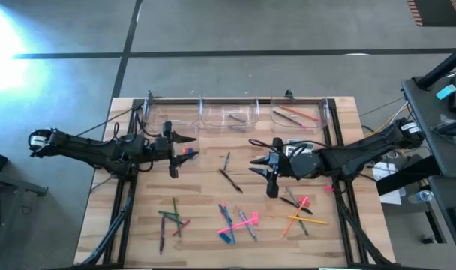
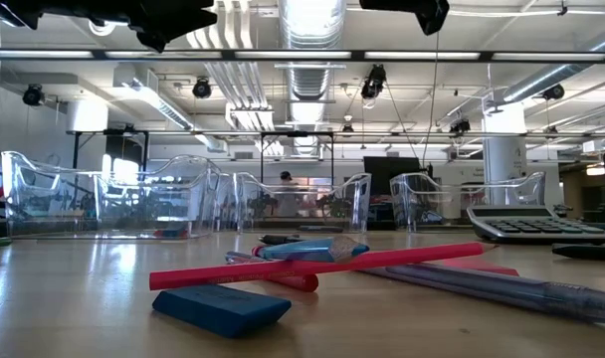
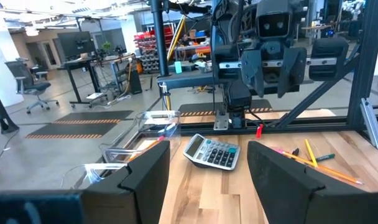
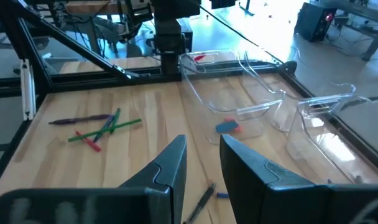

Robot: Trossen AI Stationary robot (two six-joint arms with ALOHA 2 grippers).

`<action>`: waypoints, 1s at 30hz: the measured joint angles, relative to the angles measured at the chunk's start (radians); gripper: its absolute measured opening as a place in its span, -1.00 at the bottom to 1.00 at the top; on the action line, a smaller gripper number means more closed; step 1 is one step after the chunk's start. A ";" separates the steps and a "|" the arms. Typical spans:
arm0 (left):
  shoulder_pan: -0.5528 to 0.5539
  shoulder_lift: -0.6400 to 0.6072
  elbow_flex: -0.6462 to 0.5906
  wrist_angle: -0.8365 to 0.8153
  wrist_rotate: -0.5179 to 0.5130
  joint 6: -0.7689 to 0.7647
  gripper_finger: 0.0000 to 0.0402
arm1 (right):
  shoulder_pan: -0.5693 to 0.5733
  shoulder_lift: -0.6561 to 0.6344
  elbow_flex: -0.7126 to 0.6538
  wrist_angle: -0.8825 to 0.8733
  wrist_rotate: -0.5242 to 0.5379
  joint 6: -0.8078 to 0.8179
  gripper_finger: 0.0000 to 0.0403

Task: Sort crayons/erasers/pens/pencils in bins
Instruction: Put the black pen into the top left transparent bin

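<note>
- Left gripper [image 1: 192,139] hovers over the table's left half just in front of the leftmost bin [image 1: 162,115], jaws half open with nothing between them.
- Right gripper [image 1: 253,163] hangs near the table [image 1: 205,210] centre, fingers [image 4: 167,163] set a narrow gap apart and empty.
- Four clear bins line the far edge; a blue eraser [image 4: 227,126] lies inside one.
- Loose pencils [image 1: 303,218] and pens [image 1: 229,178] lie scattered on the near half, well apart from the bins.
- A calculator [image 3: 212,151] rests on the wood.
</note>
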 joint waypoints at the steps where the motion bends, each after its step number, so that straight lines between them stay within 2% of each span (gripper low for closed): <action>1: 0.000 0.000 0.000 0.000 0.000 0.000 0.00 | 0.000 0.011 0.004 0.003 0.000 -0.010 -0.56; 9: 0.000 -0.002 -0.001 0.000 0.000 -0.001 0.00 | 0.000 0.118 0.008 -0.048 -0.001 -0.054 -0.56; 17: 0.000 -0.001 -0.002 -0.001 0.000 0.000 0.00 | 0.000 0.195 0.008 -0.082 -0.001 0.022 -0.56; 30: 0.000 -0.001 -0.003 0.000 0.000 0.000 0.00 | 0.000 0.204 0.008 -0.078 -0.003 0.036 -0.56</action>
